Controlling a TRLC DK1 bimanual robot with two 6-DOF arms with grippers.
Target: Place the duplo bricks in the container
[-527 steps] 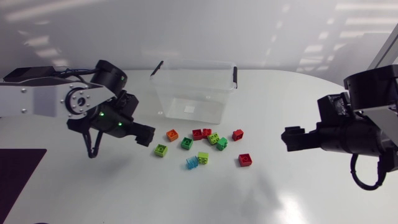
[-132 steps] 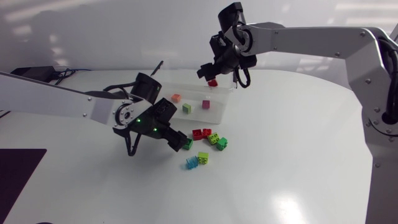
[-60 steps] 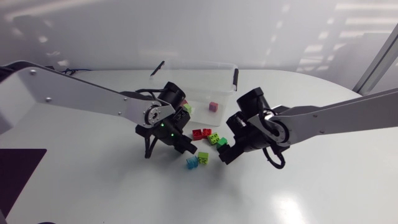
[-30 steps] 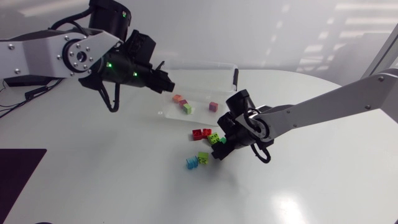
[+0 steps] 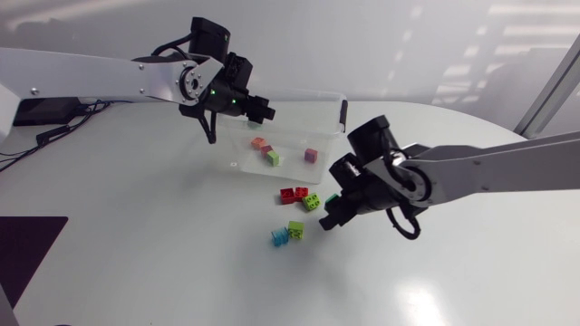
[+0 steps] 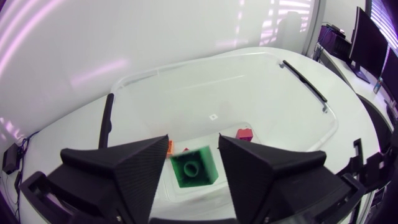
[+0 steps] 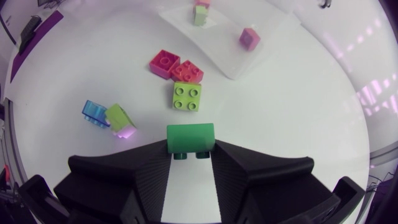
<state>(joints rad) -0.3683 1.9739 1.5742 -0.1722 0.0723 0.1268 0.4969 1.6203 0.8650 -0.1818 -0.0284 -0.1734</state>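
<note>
Grip | left claw (image 6: 194, 144) clenched on dark-green brick (image 6: 194, 169) above container (image 6: 280, 106) | right claw (image 7: 190, 150) grasping green brick (image 7: 189, 134), lime brick (image 7: 187, 96) just ahead

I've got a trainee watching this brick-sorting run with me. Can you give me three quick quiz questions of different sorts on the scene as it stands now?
1. True or false: the right gripper has its fingers shut on a green brick.
2. The left gripper holds a dark green brick above: A) a purple mat, B) the container, C) the right arm.
3. Fill in: ___ red bricks lie on the table outside the container.

Key: 1 true; 2 B; 3 two.
</note>
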